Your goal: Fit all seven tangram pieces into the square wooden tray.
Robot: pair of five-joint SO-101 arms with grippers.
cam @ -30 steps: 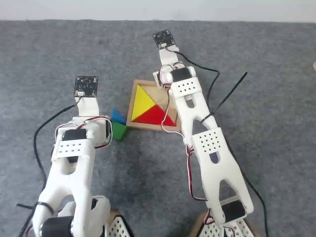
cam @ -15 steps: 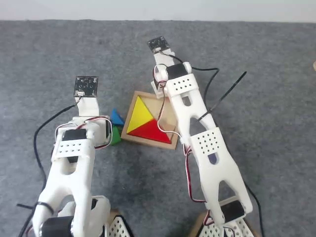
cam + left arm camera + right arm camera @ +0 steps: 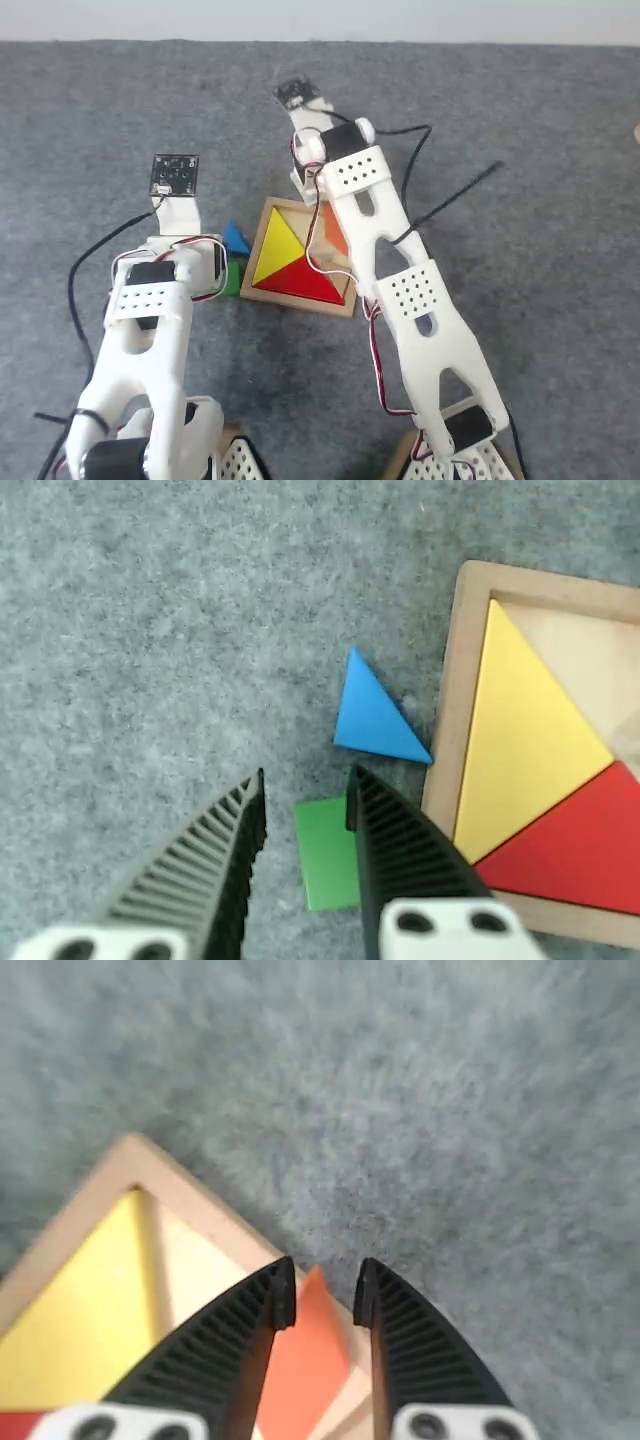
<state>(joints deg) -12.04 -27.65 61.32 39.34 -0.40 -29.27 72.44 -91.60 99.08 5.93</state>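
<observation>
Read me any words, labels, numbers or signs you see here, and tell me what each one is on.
None readable.
Tray, yellow piece, red piece, blue piece, green piece, orange piece: no print.
Camera boards: marks too small to read.

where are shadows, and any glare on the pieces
High view: soft even light, faint shadow beside the wooden tray, no glare on the yellow piece. Left wrist view: blue triangle and green piece glare-free. Right wrist view: orange piece evenly lit.
</observation>
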